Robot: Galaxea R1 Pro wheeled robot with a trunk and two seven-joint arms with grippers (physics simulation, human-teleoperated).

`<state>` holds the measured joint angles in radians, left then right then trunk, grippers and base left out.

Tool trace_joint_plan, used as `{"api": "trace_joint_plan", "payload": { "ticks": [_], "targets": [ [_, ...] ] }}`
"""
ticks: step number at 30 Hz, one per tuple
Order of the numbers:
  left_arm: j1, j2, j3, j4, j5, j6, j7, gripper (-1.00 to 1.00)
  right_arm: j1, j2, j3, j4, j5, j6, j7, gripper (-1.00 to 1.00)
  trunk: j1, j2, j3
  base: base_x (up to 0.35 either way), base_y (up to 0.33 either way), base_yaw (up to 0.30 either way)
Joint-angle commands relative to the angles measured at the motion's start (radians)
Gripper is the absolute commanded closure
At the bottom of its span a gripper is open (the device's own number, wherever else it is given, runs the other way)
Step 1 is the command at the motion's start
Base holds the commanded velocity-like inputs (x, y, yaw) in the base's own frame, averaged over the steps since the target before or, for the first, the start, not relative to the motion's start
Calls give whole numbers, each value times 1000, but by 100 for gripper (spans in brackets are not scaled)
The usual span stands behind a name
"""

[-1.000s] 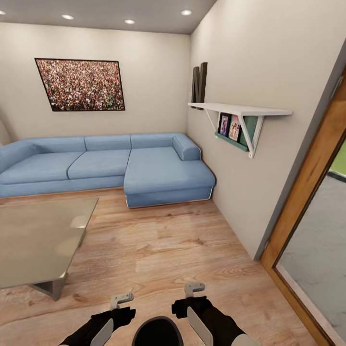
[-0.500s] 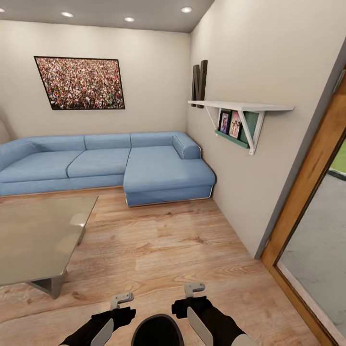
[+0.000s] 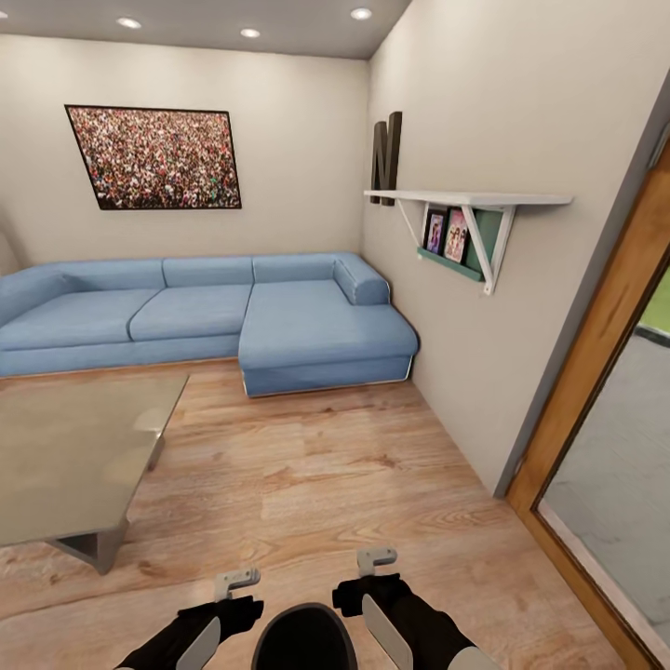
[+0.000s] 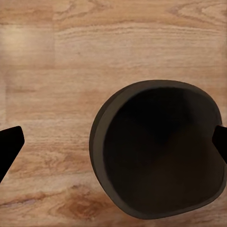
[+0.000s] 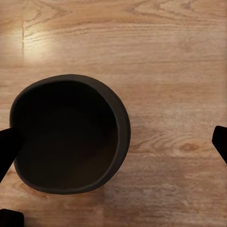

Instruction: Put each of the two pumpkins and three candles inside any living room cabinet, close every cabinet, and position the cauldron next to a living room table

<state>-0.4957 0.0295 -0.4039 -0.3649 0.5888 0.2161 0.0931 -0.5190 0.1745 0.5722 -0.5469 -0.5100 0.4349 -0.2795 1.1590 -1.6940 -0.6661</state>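
The black cauldron sits low at the head view's bottom edge, between my two forearms, with the wood floor under it. Its wide dark mouth faces the left wrist camera, and its rim reaches one fingertip of my open left gripper. The right wrist view has the cauldron beside one fingertip of my open right gripper. In the head view, the left gripper and right gripper point forward over the floor. The glossy grey table stands ahead to the left. Pumpkins, candles and cabinet are out of view.
A blue corner sofa lines the far wall under a framed picture. A white wall shelf with photos juts from the right wall. A wood-framed doorway opens at the right. Open wood floor lies between table and wall.
The whole picture has shifted slightly, so the camera has moved. A little more of the cauldron shows at the bottom edge. Both arms keep their pose.
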Motion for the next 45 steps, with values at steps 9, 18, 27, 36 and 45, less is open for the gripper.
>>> {"api": "trace_joint_plan", "payload": {
  "ticks": [9, 18, 27, 36, 45],
  "targets": [
    [0, 1, -9, -3, 10, 7, 8, -100, -1, 0, 5, -1, -9, 3, -9, -100, 35, -64, -29, 0, 0, 0],
    [0, 1, -9, -3, 10, 6, 8, -100, -1, 0, 5, -1, -9, 3, -9, -100, 69, -127, -57, 0, 0, 0],
    [0, 1, -9, -3, 9, 5, 8, -100, -1, 0, 5, 1, -9, 3, -9, -100, 104, -190, -86, 0, 0, 0],
    [0, 1, -9, -3, 9, 2, 8, -100, -1, 0, 5, 1, -9, 3, -9, -100, 138, -253, -114, 0, 0, 0],
    [0, 1, -9, -3, 9, -2, 8, -100, -1, 0, 5, 1, -9, 3, -9, -100, 173, -316, -142, 0, 0, 0]
  ]
}}
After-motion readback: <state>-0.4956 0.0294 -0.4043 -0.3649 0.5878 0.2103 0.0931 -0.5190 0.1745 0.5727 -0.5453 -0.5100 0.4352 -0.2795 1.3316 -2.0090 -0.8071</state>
